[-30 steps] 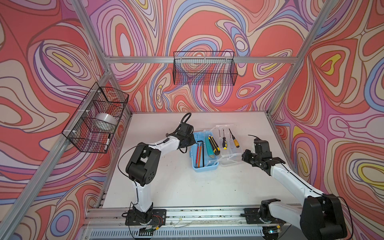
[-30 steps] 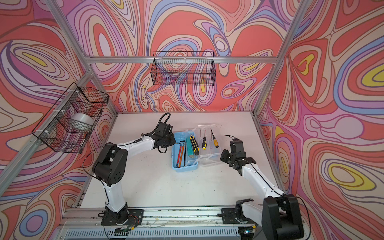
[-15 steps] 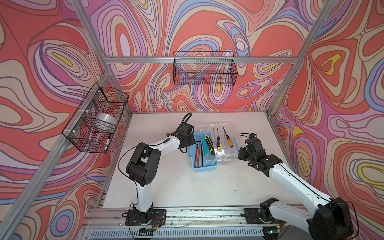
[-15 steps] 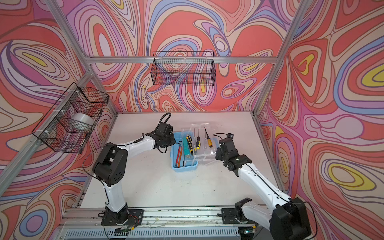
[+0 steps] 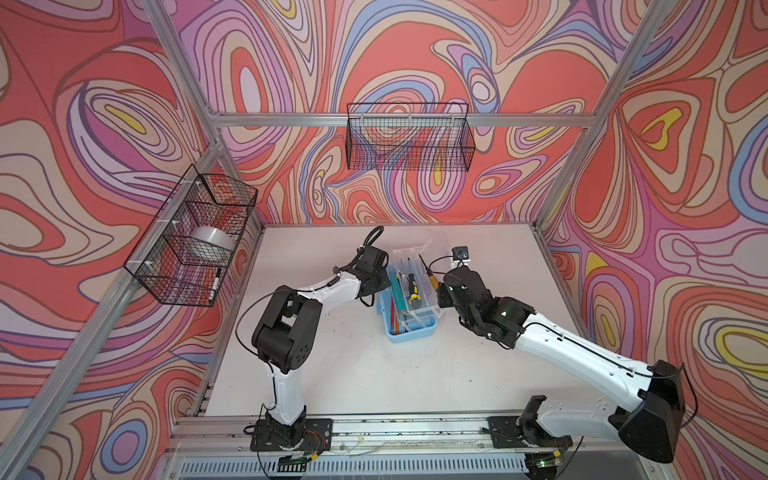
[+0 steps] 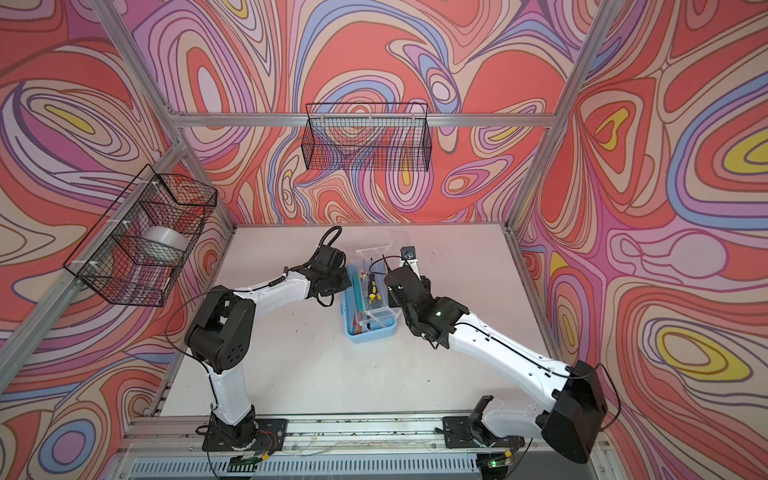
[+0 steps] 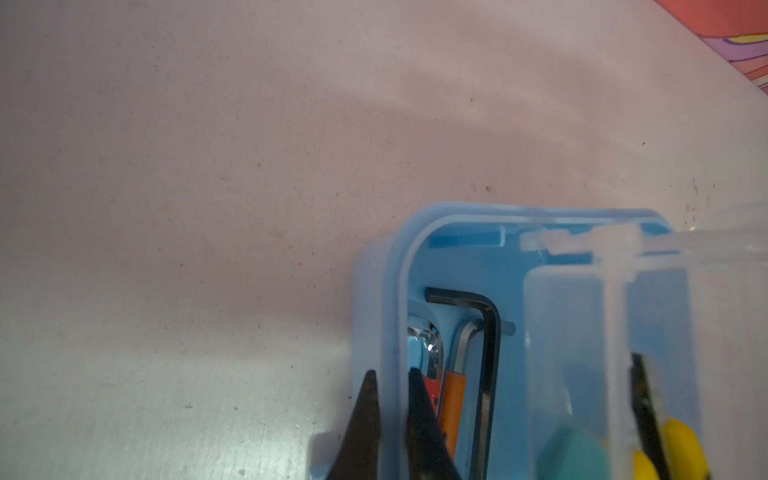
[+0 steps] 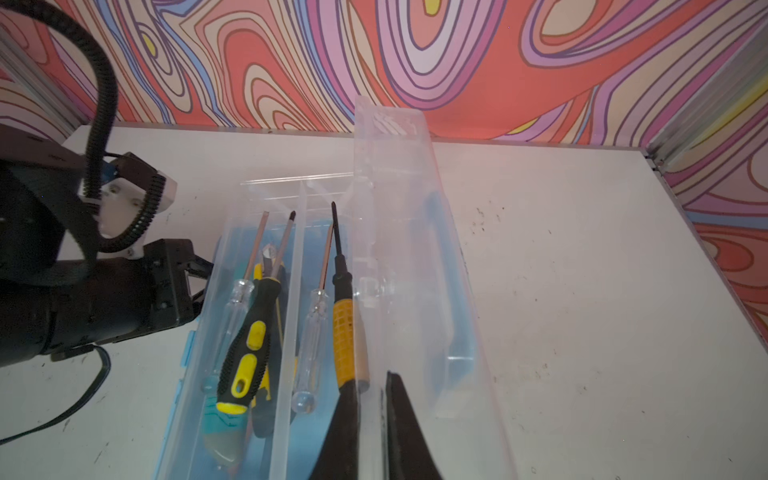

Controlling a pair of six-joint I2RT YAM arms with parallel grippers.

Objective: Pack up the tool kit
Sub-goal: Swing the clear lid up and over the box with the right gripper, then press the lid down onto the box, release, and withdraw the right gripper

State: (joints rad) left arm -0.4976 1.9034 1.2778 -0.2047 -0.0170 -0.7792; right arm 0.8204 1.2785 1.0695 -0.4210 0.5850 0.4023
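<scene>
Two pinches, both closed hard on thin plastic. Nearest, in the jaws of the left gripper (image 7: 392, 371): the side rim of the blue box (image 7: 399, 291), flat on the table (image 7: 166, 208). Just past those tips, inside the rim: hex keys (image 7: 492, 332) lying in the bottom. In the jaws of the right gripper (image 8: 371, 378): a clear wall (image 8: 374, 436), tray (image 8: 286, 332) edge or lid (image 8: 399, 208) edge, hard to tell which. Beside that gripper, toward the left one: screwdrivers (image 8: 249, 345) loose in the tray, over the box. On its other side and reaching farther ahead: lid tilted up, blue handle (image 8: 440, 232) showing through.

Probably light; stiff at rims and corners, springy in the flat panels, slick all over. Best taken by a wall or rim, or by the handle once latched. Liable to shed screwdrivers if tipped. No brand, label or writing legible; moulded marks at the lid's far end too blurred to read.
</scene>
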